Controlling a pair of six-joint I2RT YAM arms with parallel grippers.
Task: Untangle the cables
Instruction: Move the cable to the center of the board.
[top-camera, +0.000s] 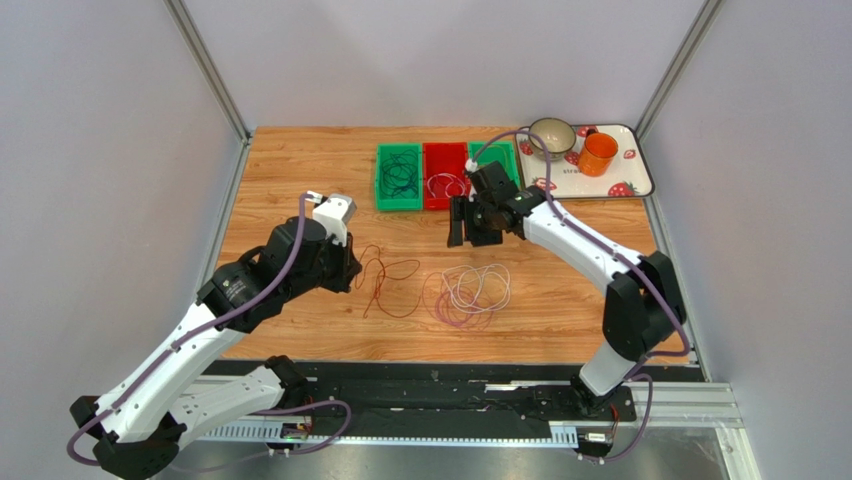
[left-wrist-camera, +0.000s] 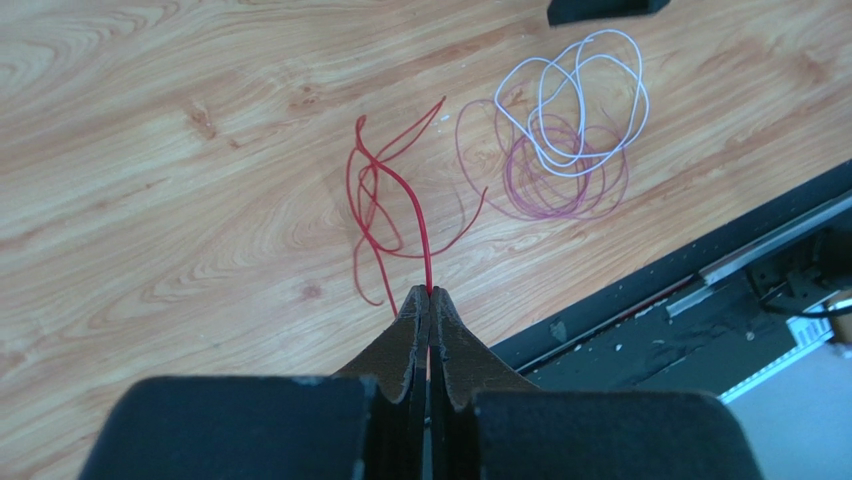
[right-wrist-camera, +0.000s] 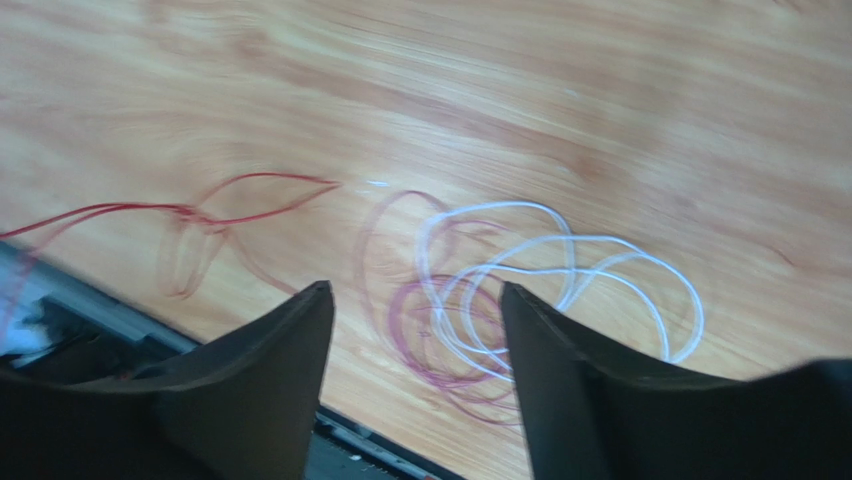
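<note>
left pincer (left-wrist-camera: 430, 295): pressed together, pinching one strand of the red cable (left-wrist-camera: 424, 235); I read it at 9 o'clock on the bench (top-camera: 300, 160).
right pincer (right-wrist-camera: 415, 290): spread, nothing between its fingers; it hangs over the bench just short of the bins, at 12 o'clock from the pale pile.
red cable: loose tangled loops lying on the wood at mid-bench, with one strand rising into the left pincer.
white cable (left-wrist-camera: 545, 110): several overlapping loops flat on the bench, at 3 o'clock from the red cable and apart from it.
purple cable (left-wrist-camera: 545, 185): a faint coil lying under and around the white cable, the two overlapping.
left green bin (top-camera: 380, 180): at 12 o'clock on the bench; holds dark cables (top-camera: 400, 175).
red bin (top-camera: 428, 150): touching the left green bin's 3 o'clock side; holds a pale cable (top-camera: 447, 185), and I cannot tell its exact colour.
right green bin (top-camera: 497, 152): next along, partly hidden by the right arm; I cannot see what it holds.
tray (top-camera: 640, 185): at 2 o'clock, carrying a bowl (top-camera: 551, 137) and an orange cup (top-camera: 598, 154).
</note>
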